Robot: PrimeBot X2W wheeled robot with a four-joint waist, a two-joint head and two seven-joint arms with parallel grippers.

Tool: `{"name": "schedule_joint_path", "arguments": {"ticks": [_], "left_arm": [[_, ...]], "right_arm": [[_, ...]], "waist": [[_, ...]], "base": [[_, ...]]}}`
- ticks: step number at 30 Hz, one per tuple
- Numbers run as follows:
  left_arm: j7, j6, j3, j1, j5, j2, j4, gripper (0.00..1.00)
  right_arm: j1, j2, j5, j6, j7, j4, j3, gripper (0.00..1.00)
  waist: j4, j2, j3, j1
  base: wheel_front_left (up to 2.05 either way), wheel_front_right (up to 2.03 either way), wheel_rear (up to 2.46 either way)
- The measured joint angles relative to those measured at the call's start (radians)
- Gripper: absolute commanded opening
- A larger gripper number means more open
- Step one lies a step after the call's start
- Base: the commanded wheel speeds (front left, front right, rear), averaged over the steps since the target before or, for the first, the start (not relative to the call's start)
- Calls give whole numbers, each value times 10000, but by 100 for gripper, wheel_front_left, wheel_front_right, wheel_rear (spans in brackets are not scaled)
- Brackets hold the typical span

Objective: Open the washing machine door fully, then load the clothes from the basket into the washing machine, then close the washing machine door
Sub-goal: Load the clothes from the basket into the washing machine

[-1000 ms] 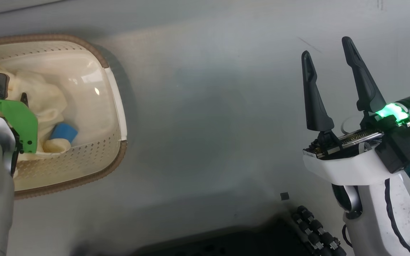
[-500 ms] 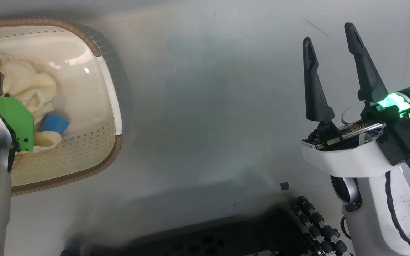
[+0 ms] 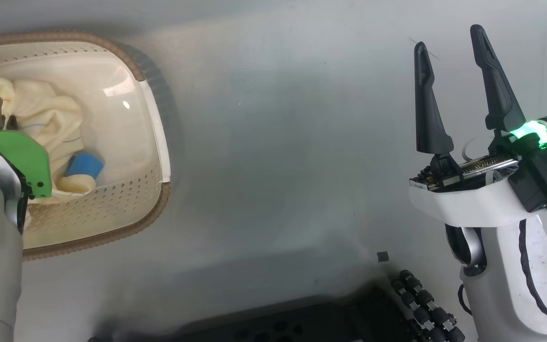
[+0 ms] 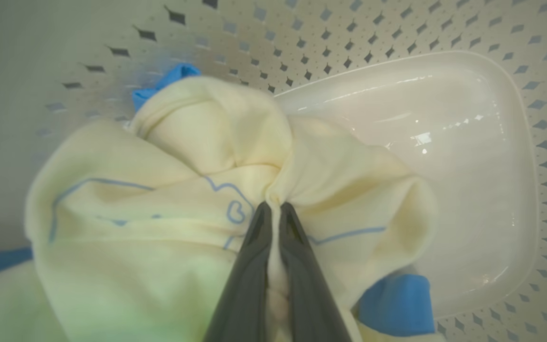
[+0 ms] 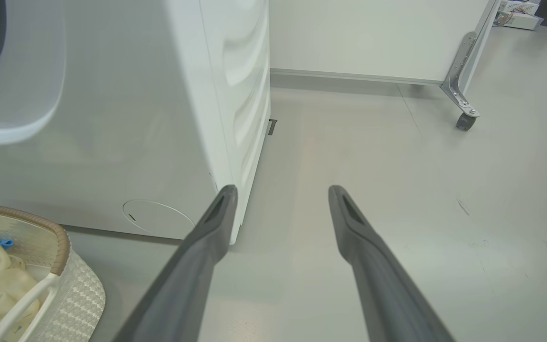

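1. Closure came within the last second: the left hand (image 4: 273,209), spread wide a moment before, was now clenched on a gathered fold of the small, soft, pale yellow clothes (image 4: 159,190) with thin blue print and bright blue cuffs.
2. The clothes lay bunched at one end of the small cream perforated plastic basket (image 3: 157,209) with its brown woven-look rim, standing on the grey floor (image 5: 397,190).
3. The right hand (image 3: 449,40) hung spread and empty, well apart from the basket, near the lower corner of the big white washing machine (image 5: 136,118).
4. Judging from this, loading had begun; lifting and carrying to the drum remained.
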Motion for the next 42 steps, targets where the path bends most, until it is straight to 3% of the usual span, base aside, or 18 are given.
{"name": "schedule_joint_path", "arguments": {"ticks": [19, 25, 32, 42], "left_arm": [[-2577, 100, 368, 1042, -575, -648, 416, 0], [-2769, 100, 370, 1358, -621, -988, 341, 0], [-2801, 86, 539, 1881, -794, -1319, -232, 0], [-2800, 86, 621, 2610, -698, -1321, -2801, 0]], "right_arm": [[28, -33, -69, 63, -2, 757, -391, 100], [278, -150, -86, 190, -2, 1028, -523, 100], [843, -148, -96, 278, -2, 1482, -627, 100], [1460, -140, -92, 370, -2, 2040, -637, 100]], "waist": [[452, 0, -1533, 0], [671, 0, -2282, 0], [1053, 0, -3355, 0], [1467, 0, -4771, -1]], "base": [[0, 0, 0], [0, 0, 0], [0, 0, 0], [0, 0, 0]]}}
